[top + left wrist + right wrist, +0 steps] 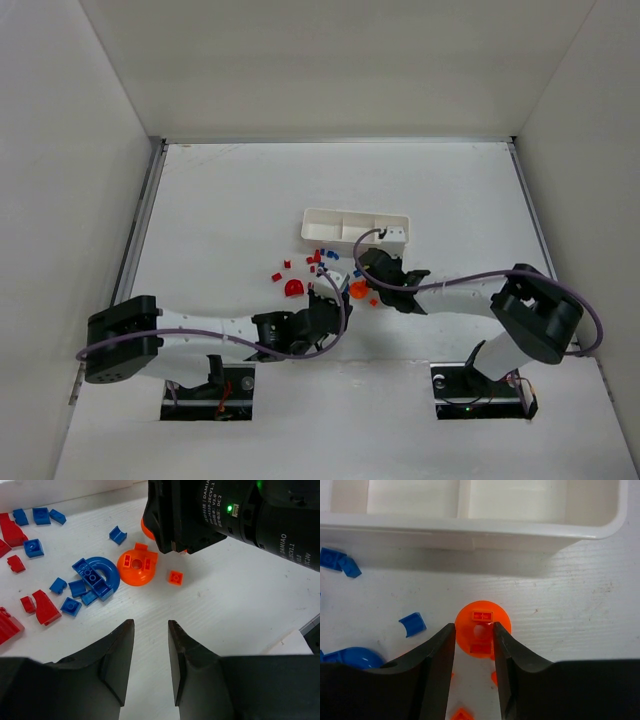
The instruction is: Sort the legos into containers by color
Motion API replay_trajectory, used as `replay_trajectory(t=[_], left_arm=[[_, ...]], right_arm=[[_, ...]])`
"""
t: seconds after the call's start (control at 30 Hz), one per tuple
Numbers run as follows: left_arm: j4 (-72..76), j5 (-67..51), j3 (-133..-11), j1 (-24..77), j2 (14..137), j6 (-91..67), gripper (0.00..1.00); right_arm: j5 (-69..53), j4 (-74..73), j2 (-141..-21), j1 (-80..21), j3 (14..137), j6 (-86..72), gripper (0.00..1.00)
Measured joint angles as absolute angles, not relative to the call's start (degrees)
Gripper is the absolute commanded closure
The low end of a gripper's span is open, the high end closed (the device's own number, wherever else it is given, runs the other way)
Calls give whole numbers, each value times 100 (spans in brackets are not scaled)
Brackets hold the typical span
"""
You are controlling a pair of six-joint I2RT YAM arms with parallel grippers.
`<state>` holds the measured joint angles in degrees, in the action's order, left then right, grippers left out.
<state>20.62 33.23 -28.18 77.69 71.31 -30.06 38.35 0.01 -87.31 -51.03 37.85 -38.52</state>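
— Where are the legos sitting?

— Loose on the white table, just on the near side of the white tray, towards its left end. Blues and reds lie to the left, the orange ones to the right.

— And the right gripper?

— It hangs over an orange disc with small orange bricks sitting on top. In its wrist view the jaws are parted by a narrow gap. The disc shows through the gap and is wider than it. It lies flat on the table, and I see nothing pinched.

— The left gripper?

— Nearer, pointing at the same patch. Its jaws are slack with a similar gap and only table between them, so it holds nothing.

— What's around the disc?

— A small orange square is a little nearer, beside a second orange disc. A blue arch is just beside that second disc's left edge, with a blue brick lying across it. A little curved blue piece is also on that side. A red dome lies farther left.
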Motion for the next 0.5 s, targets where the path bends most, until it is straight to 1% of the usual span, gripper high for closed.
replay_trajectory(t=[0.13, 0.27, 0.33, 0.43, 0.5], left_arm=[[2106, 3323, -2818, 7769, 7159, -2976, 67], [2154, 3323, -2821, 7767, 7258, -2939, 62], [2165, 3312, -2823, 7767, 7349, -2923, 59], [2167, 3297, -2825, 7767, 7483, -2891, 56], [2185, 3295, -2827, 7767, 7537, -2871, 54]], right_arm=[[3868, 123, -8746, -5052, 3785, -3837, 59], [3879, 209, -8774, -5017, 3785, -3833, 60], [3896, 231, -8873, -4987, 3804, -3819, 65], [3988, 344, -9041, -4930, 3879, -3787, 70], [4007, 403, -9083, -4915, 3889, -3785, 77]])
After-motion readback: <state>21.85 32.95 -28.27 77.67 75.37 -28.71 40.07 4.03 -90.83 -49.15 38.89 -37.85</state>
